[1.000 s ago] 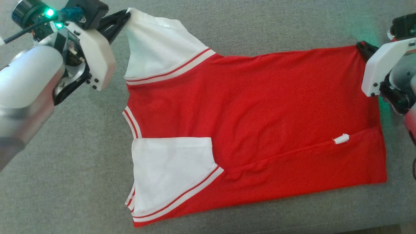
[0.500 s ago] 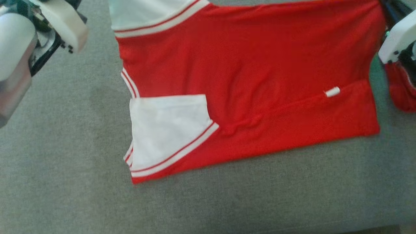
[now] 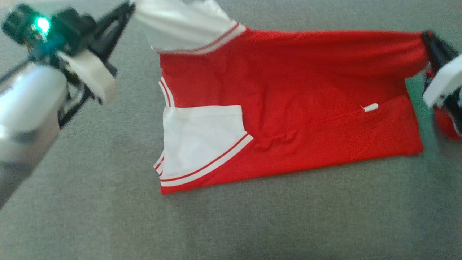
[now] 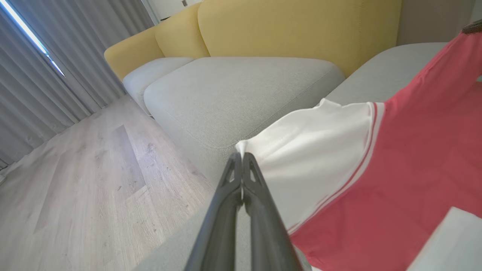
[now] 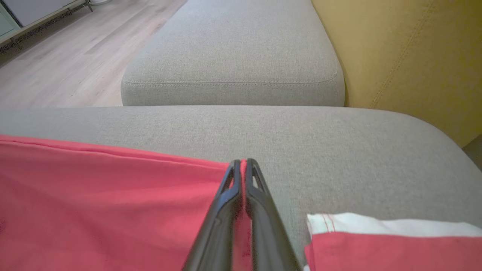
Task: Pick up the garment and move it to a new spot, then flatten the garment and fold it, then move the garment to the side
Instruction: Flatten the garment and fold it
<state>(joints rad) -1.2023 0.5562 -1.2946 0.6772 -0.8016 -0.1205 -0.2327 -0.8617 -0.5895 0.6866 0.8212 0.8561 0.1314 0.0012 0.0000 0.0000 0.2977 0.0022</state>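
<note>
The garment [image 3: 288,86] is a red shirt with white sleeves, spread on the grey sofa cushion [image 3: 108,216]. Its near sleeve [image 3: 202,139] lies folded flat over the red body, and a small white tag [image 3: 370,107] sticks up near the right end. My left gripper [image 3: 129,6] is shut on the tip of the far white sleeve [image 4: 312,150], which hangs bunched from it; in the left wrist view the left gripper [image 4: 241,156] pinches that sleeve's edge. My right gripper [image 3: 427,36] is shut on the far hem corner, and in the right wrist view the right gripper [image 5: 243,163] clamps red cloth [image 5: 113,195]. The far edge stretches taut between them.
A yellow backrest [image 4: 293,26] runs behind the grey seat cushions [image 5: 233,49]. Wooden floor [image 4: 75,188] and grey curtains [image 4: 45,67] lie beyond the sofa's end. Another bit of red and white cloth [image 5: 391,241] sits just right of my right fingers.
The head camera has shifted between frames. Both grippers keep their hold; the far edge now looks raised and pulled taut, and the far white sleeve has bunched up at my left gripper.
</note>
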